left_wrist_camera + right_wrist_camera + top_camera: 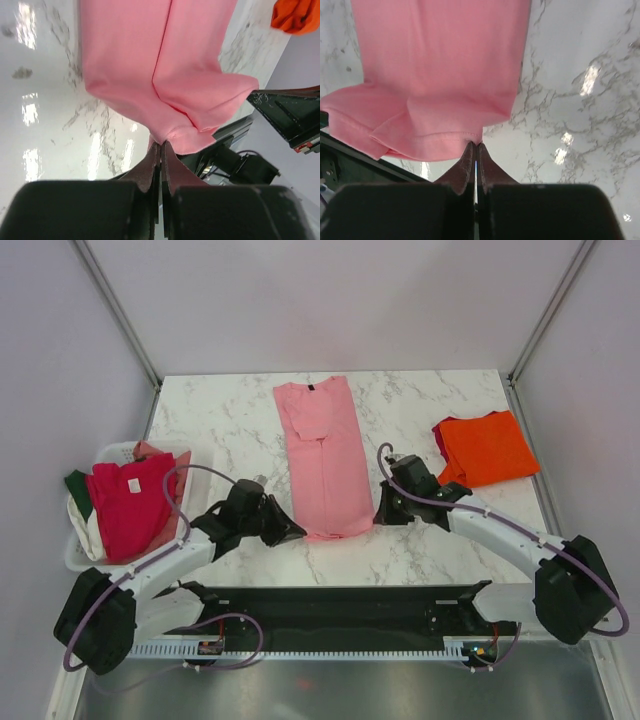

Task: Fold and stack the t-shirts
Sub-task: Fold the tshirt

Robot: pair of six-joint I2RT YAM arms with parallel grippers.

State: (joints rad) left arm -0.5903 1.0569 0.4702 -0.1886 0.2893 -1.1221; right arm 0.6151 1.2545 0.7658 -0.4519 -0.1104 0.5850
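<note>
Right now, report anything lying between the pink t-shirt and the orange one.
Nothing loose: bare table separates the pink t-shirt from the orange t-shirt. Only the right gripper, shut on the pink hem as the left gripper is, sits near that path.

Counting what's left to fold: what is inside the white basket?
A crimson shirt lies on top; a dark green shirt and cream cloth peek out beside it; a salmon-pink cloth shows from beneath.
</note>
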